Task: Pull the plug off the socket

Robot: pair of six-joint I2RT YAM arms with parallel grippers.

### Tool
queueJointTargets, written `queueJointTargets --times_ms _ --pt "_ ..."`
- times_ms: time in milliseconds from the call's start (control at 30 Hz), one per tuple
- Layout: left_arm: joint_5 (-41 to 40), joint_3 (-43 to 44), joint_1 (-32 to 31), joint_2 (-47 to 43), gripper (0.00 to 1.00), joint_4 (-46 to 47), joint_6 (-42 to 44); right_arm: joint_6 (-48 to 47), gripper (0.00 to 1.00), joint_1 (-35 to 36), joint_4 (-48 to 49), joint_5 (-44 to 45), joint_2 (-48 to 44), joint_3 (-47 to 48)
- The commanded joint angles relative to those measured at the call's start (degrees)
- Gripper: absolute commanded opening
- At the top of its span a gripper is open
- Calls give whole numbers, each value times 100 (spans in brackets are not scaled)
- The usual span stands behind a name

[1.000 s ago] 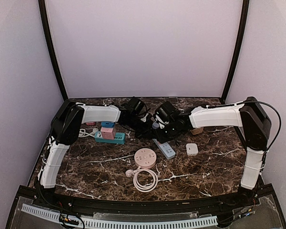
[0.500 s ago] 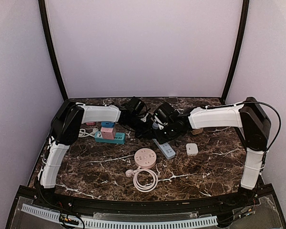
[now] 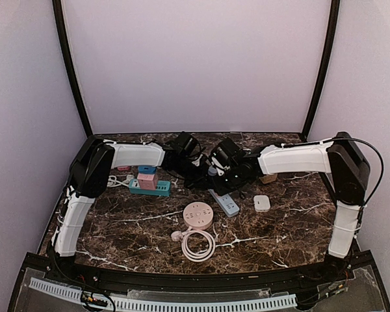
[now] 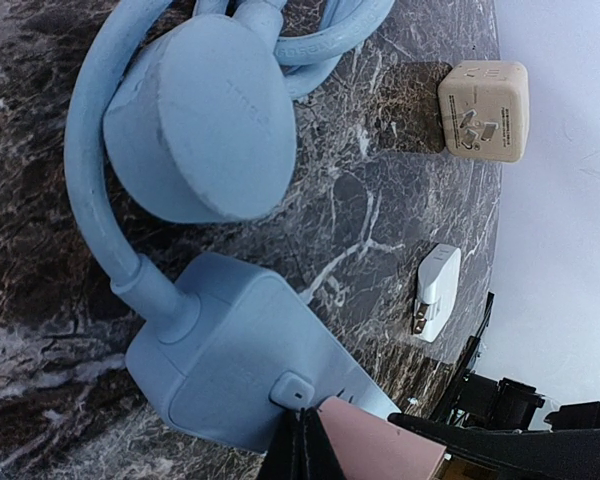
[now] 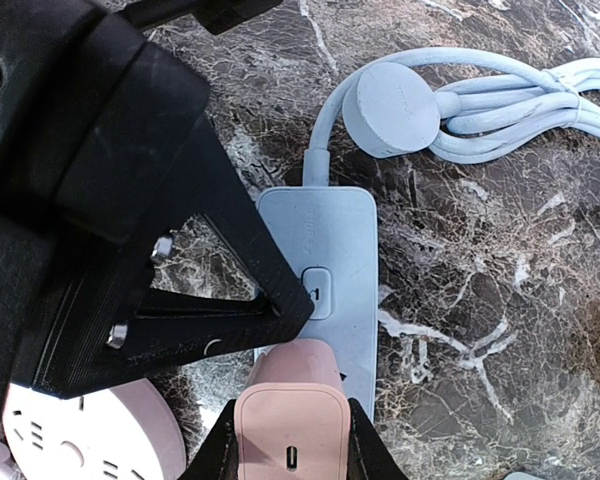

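Left gripper [image 4: 302, 450]: fingers appear closed tip to tip, holding nothing, the tips bearing down on the blue-grey power strip [image 5: 325, 235] just beside its switch. Right gripper [image 5: 288, 448]: fingers clamped on either flank of the pink plug [image 5: 288, 410], which sits between them, seated in the strip's socket directly ahead of the left fingertips.

Step in hand, as judged: extraction of the plug. It would go best with the right fingers drawing straight up along the pin axis, without rocking, while the left tips pin the strip to the table [image 3: 130, 234]. If that downward hold slackens, the strip is likely to lift with the plug. The grip sits on the plug's side faces, so slipping is the main risk.

Count, left to right in the overhead view:
- Power strips: three. These are the teal strip [image 3: 153, 188], carrying one blue and one pink block, the round pink strip [image 3: 198, 214] with its coiled cord, and the blue-grey strip.
- Loose adapters: two, namely a white adapter [image 3: 262, 203] and a beige cube adapter [image 4: 483, 110], both beyond the right fingers.
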Motion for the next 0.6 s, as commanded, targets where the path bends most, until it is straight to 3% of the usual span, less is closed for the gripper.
queueJointTargets --times_ms 0,567 --pt "-989 -451 -104 763 0 -1391 112 -32 6 -92 -19 243 -739 264" --pt "-1073 -458 -112 819 0 -1410 98 -125 6 182 -366 601 -655 633"
